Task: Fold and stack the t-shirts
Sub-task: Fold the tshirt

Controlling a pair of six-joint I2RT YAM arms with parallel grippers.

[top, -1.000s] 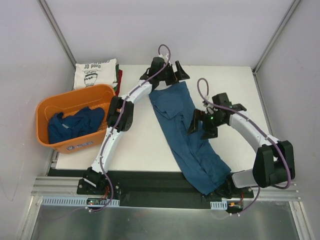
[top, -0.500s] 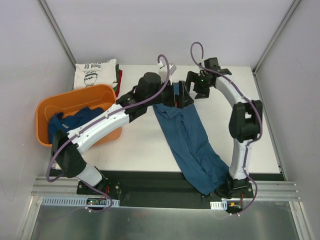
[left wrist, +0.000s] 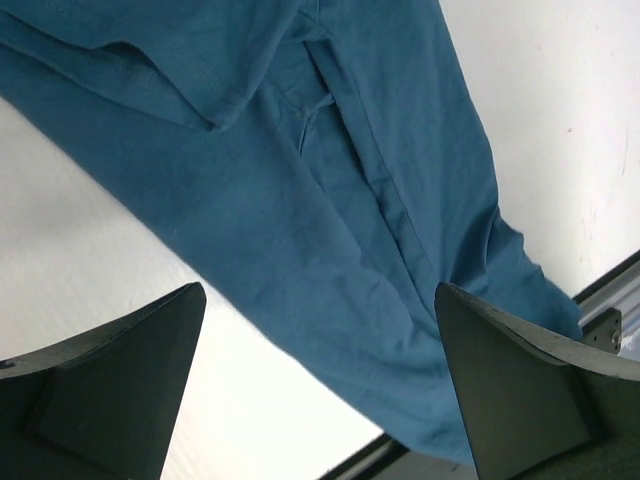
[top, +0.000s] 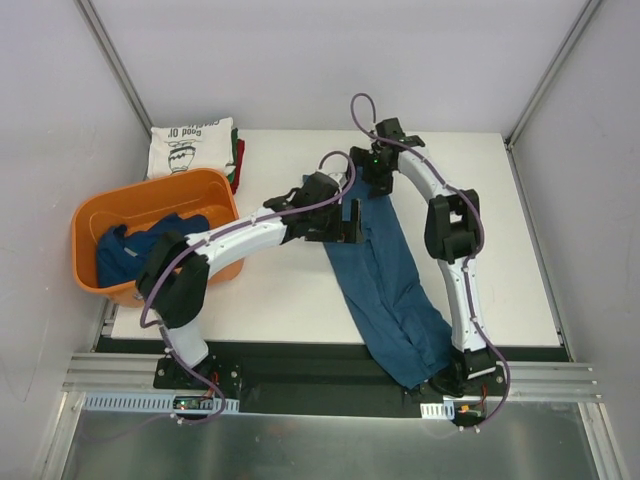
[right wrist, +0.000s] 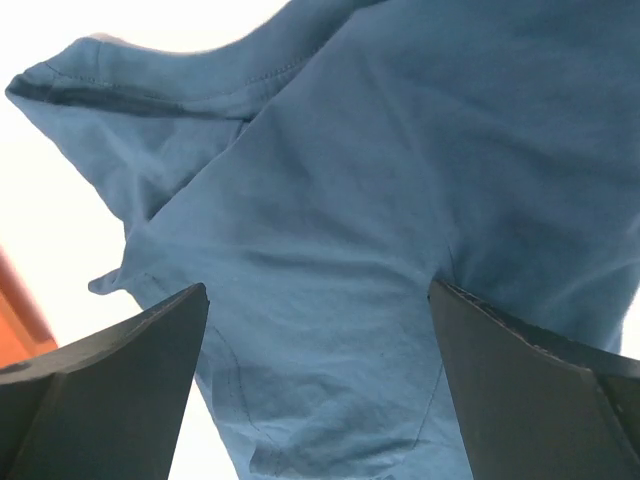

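Dark blue cloth t-shirt (top: 385, 280) is laid diagonally, long axis from the white table's (top: 280, 290) far middle to its near right edge. Jaws of both are spread above its far end: right gripper (top: 368, 178) farthest, left gripper (top: 348, 222) at the left border.

Left gripper (left wrist: 318, 292) wide; right gripper (right wrist: 318, 290) wide

text | cream t-shirt (top: 190, 148) | upside-down print, possibly "Good" plus an unclear word
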